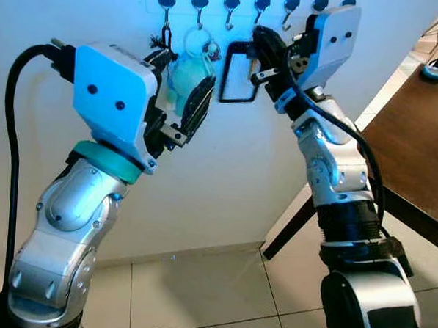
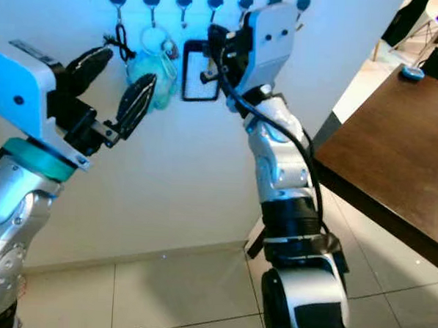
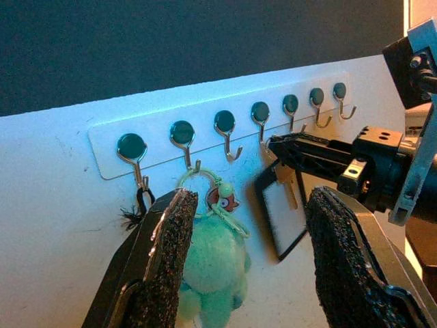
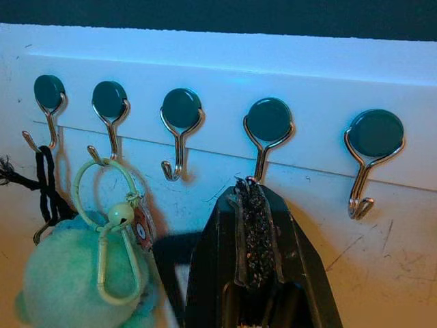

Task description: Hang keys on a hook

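Hook rail (image 3: pixel 102 147): a white strip on the wall with a row of dark round knobs, each carrying a silver hook.
Cord (image 3: pixel 140 205): a black loop hangs on the hook at my left end of the rail.
Keys (image 4: pixel 102 198): the pale green ring sits over the second hook (image 4: pixel 109 133) from my left; a fluffy mint plush (image 3: pixel 215 263) and a small round charm (image 3: pixel 223 200) dangle below it against the wall.
Third hook (image 4: pixel 179 140): bare.
Left pincer (image 3: pixel 246 266): mine, raised in front of the wall with its two black fingers (image 3: pixel 171 260) spread wide; the plush hangs in the gap between them, and I cannot tell whether the pads touch it.
Right pincer (image 4: pixel 254 225): mine too, raised to the rail, fingers pressed flat together, tips just under the fourth hook (image 4: pixel 266 137) from my left.
Black frame (image 1: pixel 238 73): a rectangular black-rimmed tag hangs from my right pincer just beside the plush, tilted and standing off the wall.
Surface (image 1: pixel 418 145): a dark brown wooden table stands on my right, well apart from the rail, with a small blue thing (image 1: pixel 432 71) near its far end.
Floor (image 1: pixel 212 296): pale tiles below the wall.
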Tool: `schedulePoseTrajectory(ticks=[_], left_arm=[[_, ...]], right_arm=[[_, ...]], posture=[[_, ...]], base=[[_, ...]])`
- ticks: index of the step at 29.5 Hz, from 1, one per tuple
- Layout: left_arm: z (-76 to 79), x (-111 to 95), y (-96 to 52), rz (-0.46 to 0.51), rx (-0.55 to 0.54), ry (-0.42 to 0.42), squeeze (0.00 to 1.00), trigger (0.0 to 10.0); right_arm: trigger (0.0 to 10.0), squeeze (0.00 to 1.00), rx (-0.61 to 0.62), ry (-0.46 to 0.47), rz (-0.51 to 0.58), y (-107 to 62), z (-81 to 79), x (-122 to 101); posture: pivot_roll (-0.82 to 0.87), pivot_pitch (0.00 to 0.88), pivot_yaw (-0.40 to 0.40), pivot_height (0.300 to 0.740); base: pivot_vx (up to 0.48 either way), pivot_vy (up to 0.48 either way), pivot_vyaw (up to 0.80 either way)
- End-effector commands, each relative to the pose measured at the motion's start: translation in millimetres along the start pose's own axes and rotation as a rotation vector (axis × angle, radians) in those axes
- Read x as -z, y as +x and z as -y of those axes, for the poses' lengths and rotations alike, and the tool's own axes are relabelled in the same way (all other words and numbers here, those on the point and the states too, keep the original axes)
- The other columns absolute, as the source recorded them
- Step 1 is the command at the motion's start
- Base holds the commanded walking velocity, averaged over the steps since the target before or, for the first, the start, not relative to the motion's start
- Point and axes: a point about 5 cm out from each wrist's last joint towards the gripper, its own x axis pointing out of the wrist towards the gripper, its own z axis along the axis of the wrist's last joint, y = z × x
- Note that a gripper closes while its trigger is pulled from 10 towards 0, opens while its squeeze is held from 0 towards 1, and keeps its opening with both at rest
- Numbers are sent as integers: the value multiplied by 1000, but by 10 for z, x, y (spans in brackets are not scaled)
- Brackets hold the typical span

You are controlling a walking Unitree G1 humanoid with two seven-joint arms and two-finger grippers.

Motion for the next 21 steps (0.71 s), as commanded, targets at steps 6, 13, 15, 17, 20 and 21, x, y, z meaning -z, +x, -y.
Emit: schedulePoseTrajectory(ticks=[6, 13, 15, 17, 20, 21], left_arm=[[33, 10, 17, -10, 7, -10, 0, 10000], [38, 23, 14, -13, 3, -12, 0, 10000], [42, 26, 16, -14, 2, -14, 0, 10000], [43, 26, 16, -14, 2, -14, 0, 10000], [44, 25, 15, -13, 1, -15, 0, 10000], [44, 25, 15, -13, 1, -15, 0, 10000]], right_arm=[[10000, 0, -48, -12, 65, 86, -57, -104], [10000, 0, -78, -16, 60, 27, -126, -64], [10000, 0, -90, -16, 51, -6, -150, -24], [10000, 0, -93, -16, 48, -16, -156, -13], [10000, 0, -121, -15, 35, -43, -190, 18], [10000, 0, -121, -15, 35, -43, -190, 18]], posture=[[-23, 112, 51, 740], [-29, 114, 50, 740], [-29, 116, 50, 740], [-29, 116, 50, 740], [-31, 117, 49, 740], [-31, 117, 49, 740]], base=[[0, 0, 0], [0, 0, 0], [0, 0, 0], [0, 0, 0], [0, 0, 0], [0, 0, 0]])
